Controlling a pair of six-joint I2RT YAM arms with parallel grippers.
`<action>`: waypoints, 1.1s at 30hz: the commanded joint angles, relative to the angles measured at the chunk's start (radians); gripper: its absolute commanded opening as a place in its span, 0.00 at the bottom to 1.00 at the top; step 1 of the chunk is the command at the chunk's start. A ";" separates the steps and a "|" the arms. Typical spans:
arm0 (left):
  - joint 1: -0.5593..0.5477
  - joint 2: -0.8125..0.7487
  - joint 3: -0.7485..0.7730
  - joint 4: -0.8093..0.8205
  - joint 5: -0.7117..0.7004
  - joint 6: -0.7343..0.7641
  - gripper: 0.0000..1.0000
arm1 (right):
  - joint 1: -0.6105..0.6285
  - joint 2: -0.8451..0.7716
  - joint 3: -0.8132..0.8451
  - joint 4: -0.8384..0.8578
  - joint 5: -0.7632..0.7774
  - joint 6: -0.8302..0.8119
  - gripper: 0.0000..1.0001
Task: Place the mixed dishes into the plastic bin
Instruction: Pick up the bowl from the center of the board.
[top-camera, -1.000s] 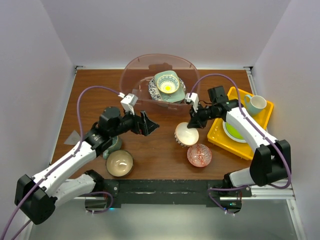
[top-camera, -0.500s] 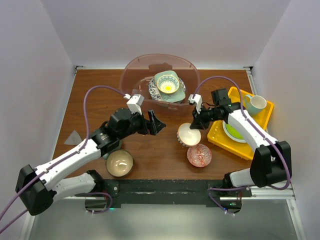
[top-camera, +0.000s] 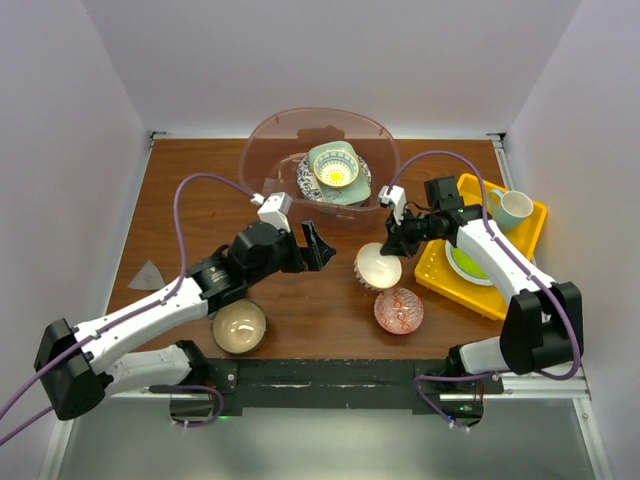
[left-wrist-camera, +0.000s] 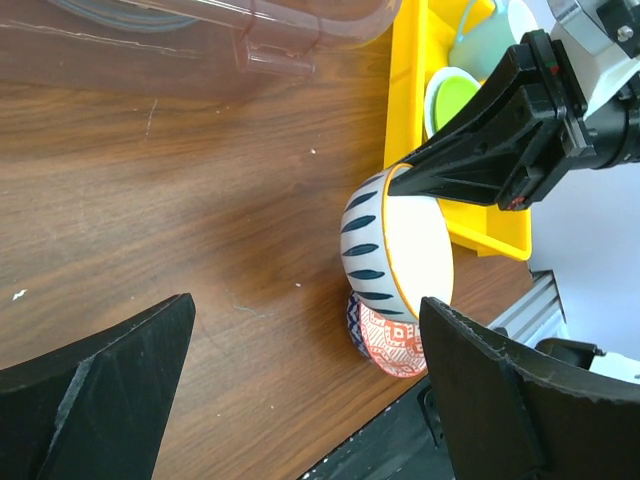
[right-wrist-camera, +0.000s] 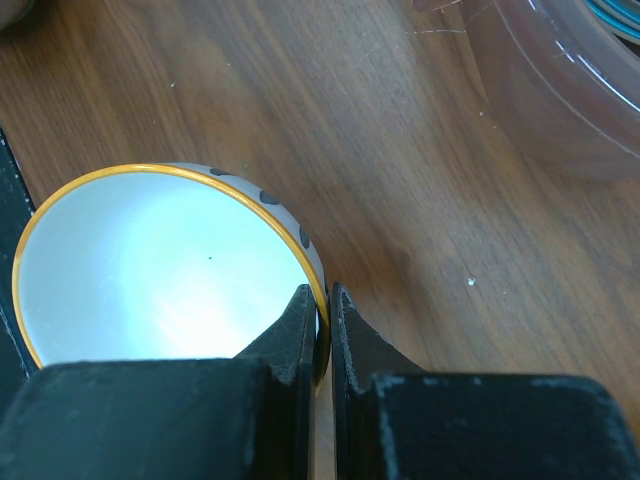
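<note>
**Top external view.** The right gripper (top-camera: 392, 245) is pinching the rim of a white ceramic bowl with dark blue dashes and an orange edge (top-camera: 376, 268). The bowl is tilted on its side over the brown wooden desk (top-camera: 200, 215), near the large translucent pinkish plastic bin (top-camera: 262, 135) but outside it. The bin stands at the far centre and holds a mint square dish (top-camera: 333, 160). The left gripper (top-camera: 318, 245) hovers mid-desk, spread wide and empty. Several dishes wait outside the bin, among them a tan round bowl (top-camera: 239, 326), a red-patterned small bowl (top-camera: 398, 310) and a teal mug (top-camera: 510, 207) on the flat yellow tray (top-camera: 440, 272).

**Left wrist view.** The left gripper (left-wrist-camera: 300, 390) shows both dark fingers far apart with nothing between them. Ahead, the dashed bowl (left-wrist-camera: 385, 255) hangs from the right gripper (left-wrist-camera: 420, 175) and appears raised above the red-patterned bowl (left-wrist-camera: 388, 345).

**Right wrist view.** The 2 jaws of the right gripper (right-wrist-camera: 322, 320) close on the thin wall of the bowl (right-wrist-camera: 150, 265). The bin (right-wrist-camera: 560, 90) lies ahead.

**Step in hand.** This looks like the carry of 1 bowl to the bin. The next move calls for passing the bowl to the left gripper, then lowering it before release. The edge grip could let the bowl swing.
</note>
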 joint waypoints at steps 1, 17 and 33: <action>-0.029 0.015 0.059 0.001 -0.088 -0.044 1.00 | -0.002 -0.027 0.009 0.034 -0.033 0.026 0.00; -0.146 0.145 0.157 -0.074 -0.226 -0.113 1.00 | -0.002 -0.033 -0.001 0.046 -0.012 0.035 0.00; -0.210 0.225 0.228 -0.152 -0.326 -0.141 1.00 | -0.004 -0.034 -0.002 0.048 -0.009 0.035 0.00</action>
